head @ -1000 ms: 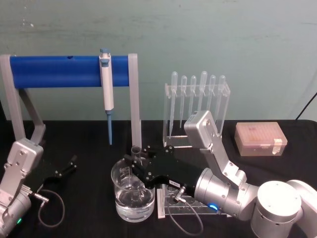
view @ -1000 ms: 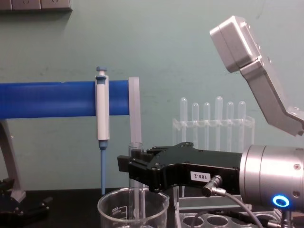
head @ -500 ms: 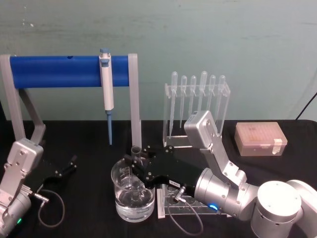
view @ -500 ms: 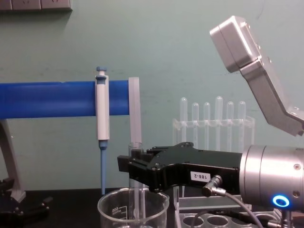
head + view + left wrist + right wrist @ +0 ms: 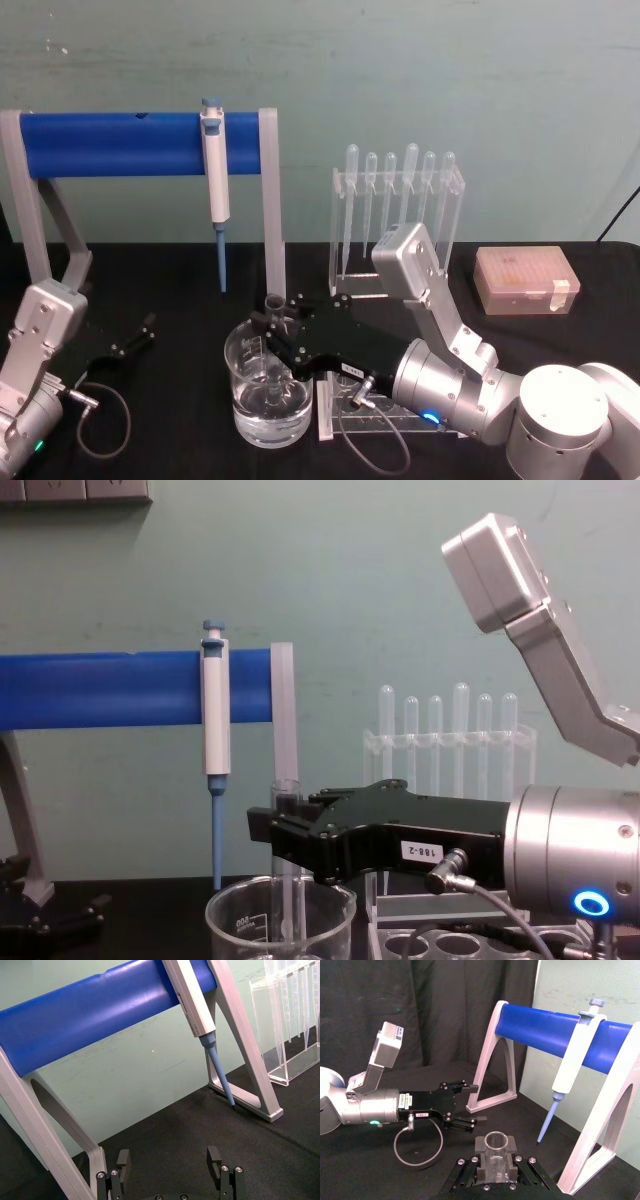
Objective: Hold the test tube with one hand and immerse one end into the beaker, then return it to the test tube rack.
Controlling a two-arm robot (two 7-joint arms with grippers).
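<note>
Jaws of the right gripper clamp the test tube upright, its lower end down inside the beaker.
Just beside the beaker, under the arm, lies the test tube rack; behind stand the pipettor and pipette stand. The left gripper rests well apart, fingers spread.

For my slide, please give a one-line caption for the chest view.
The right pincer holds the test tube upright, its lower end inside the beaker, beside the rack.
</note>
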